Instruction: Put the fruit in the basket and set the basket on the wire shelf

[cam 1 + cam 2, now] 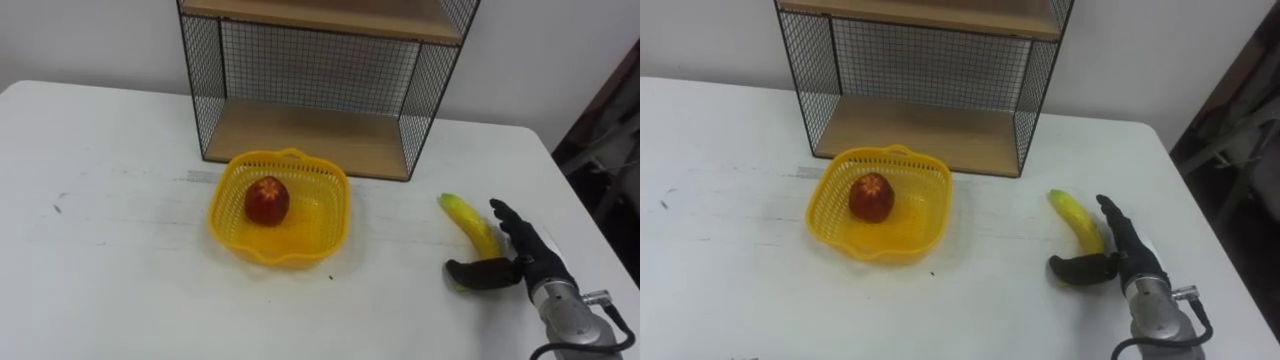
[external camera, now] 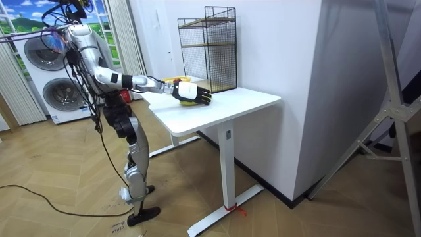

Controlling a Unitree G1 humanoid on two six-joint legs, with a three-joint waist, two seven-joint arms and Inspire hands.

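The robot stood at the near edge of a white table [image 1: 100, 250], its right arm stretched out over the top. A black wire shelf [image 1: 300, 70] with wooden boards stood at the table's far side, against the wall. A yellow plastic basket [image 1: 330, 225] sat on the table just in front of the shelf's bottom board, not on it. A banana [image 1: 468, 222] lay on the table well to the right of the basket, outside it. The right hand [image 1: 530, 262] rested at the banana's near end, its fingers stretched loosely along the fruit's right side and its thumb spread across to the left, not clenched round it. A red apple [image 1: 267, 200] lay inside the basket.
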